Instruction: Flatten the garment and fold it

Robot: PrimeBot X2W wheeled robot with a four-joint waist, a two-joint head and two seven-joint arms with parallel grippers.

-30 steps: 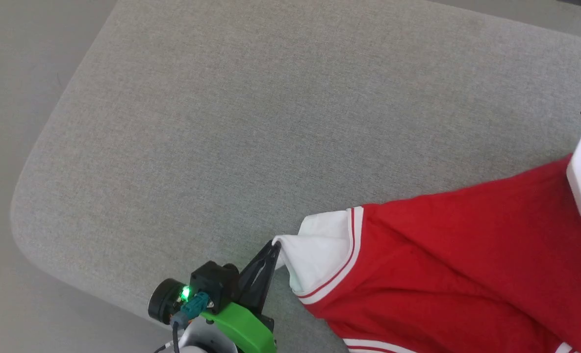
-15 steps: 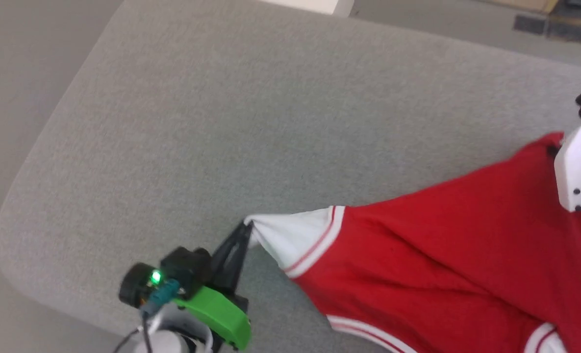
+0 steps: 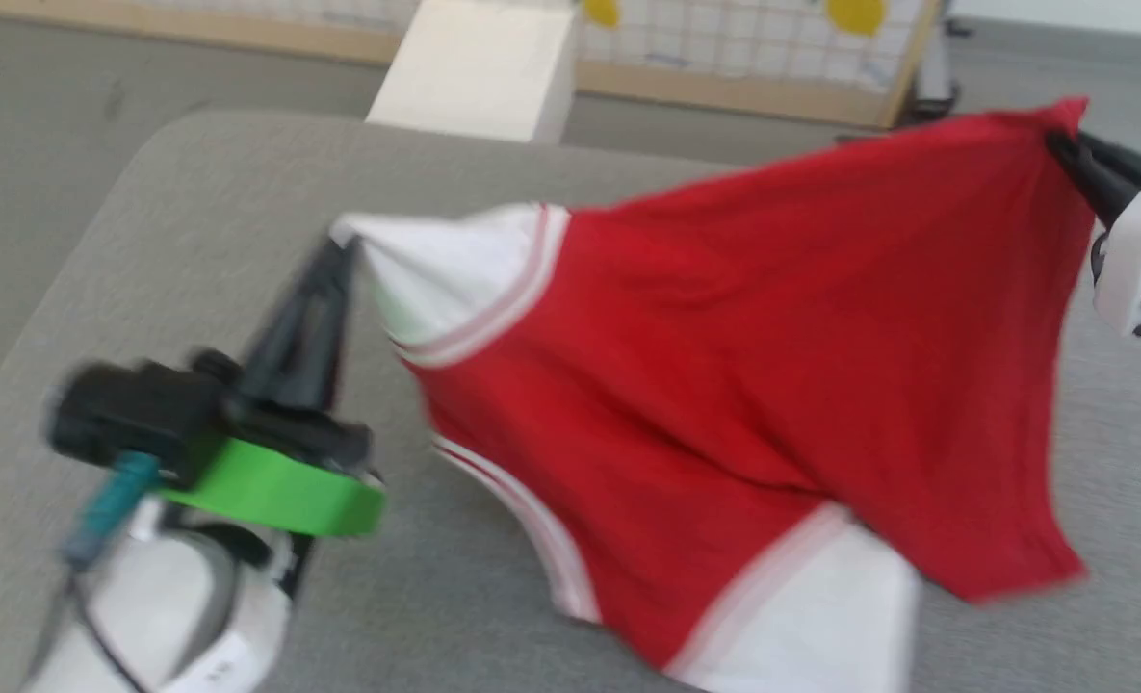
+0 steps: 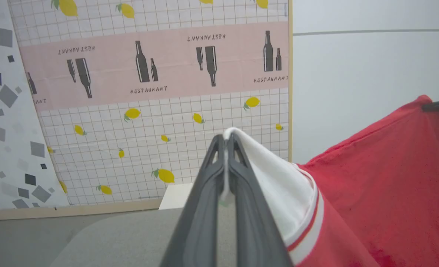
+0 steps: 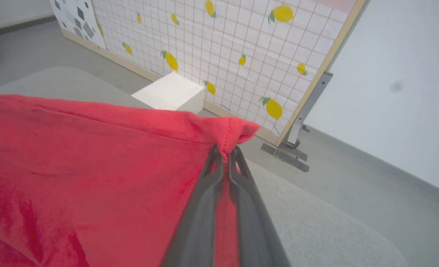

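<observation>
My left gripper (image 3: 344, 248) is clamped on the cuff of the jersey T-shirt's (image 3: 743, 356) white sleeve (image 4: 275, 174). My right gripper (image 5: 225, 150) pinches a red hem corner. The shirt hangs stretched between them above the grey padded table (image 3: 194, 192). My head view adds the other white sleeve (image 3: 820, 616) drooping low. The left wrist view adds a bottle-printed panel (image 4: 149, 66), and the right a white box (image 5: 167, 94).
</observation>
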